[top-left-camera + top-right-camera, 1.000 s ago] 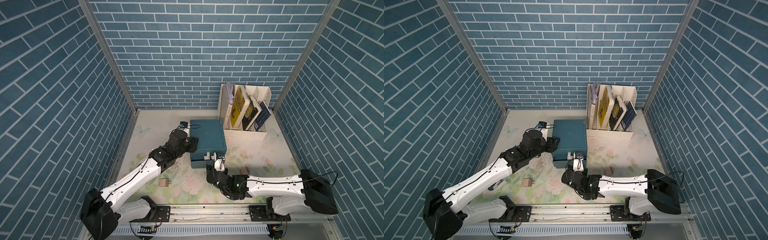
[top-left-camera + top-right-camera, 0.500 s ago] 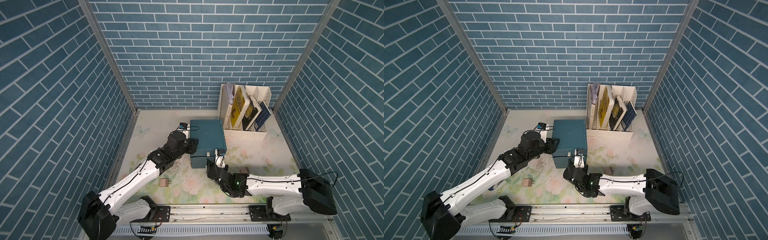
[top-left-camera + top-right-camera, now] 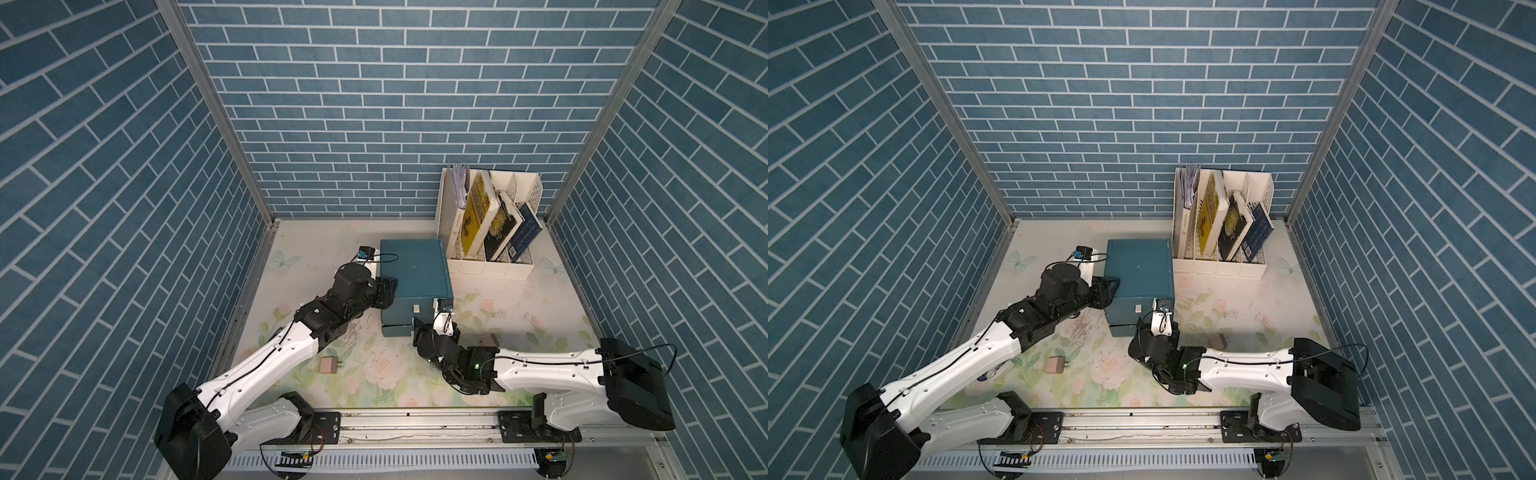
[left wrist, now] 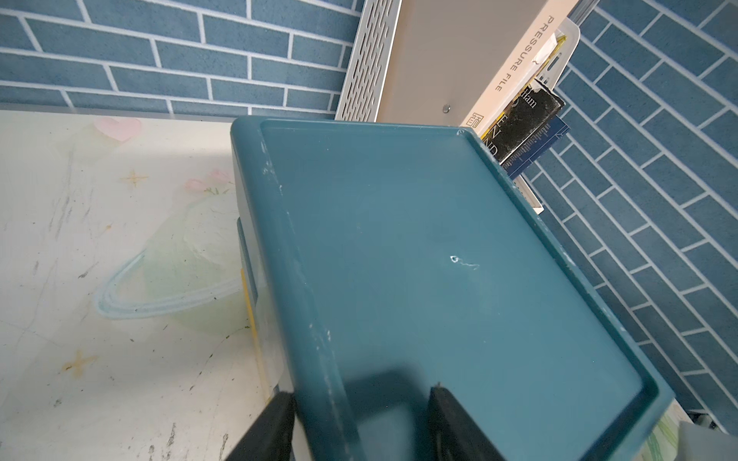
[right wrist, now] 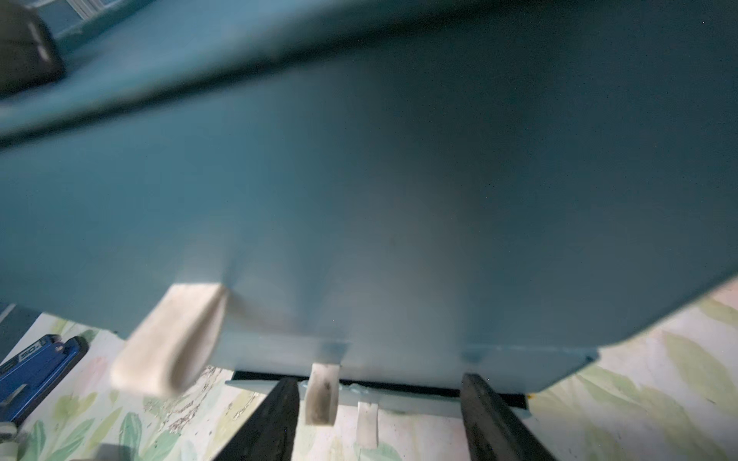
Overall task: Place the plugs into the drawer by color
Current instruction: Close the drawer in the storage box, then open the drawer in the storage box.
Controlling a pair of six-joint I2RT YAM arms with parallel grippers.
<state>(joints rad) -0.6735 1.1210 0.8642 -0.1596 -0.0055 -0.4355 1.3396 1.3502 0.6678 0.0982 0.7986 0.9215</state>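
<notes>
Centre-far stands the teal drawer chest; my left gripper straddles its left rim, released; my right gripper gapes around a white tab pull. One pink plug lies near-left on the mat, a second pink plug near-right.

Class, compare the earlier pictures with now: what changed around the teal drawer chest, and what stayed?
The right pincer edged toward the drawer and opened; a white tab pull sits unpinched between its fingers. The left pincer, the drawer and the two pink plugs stayed put.
</notes>
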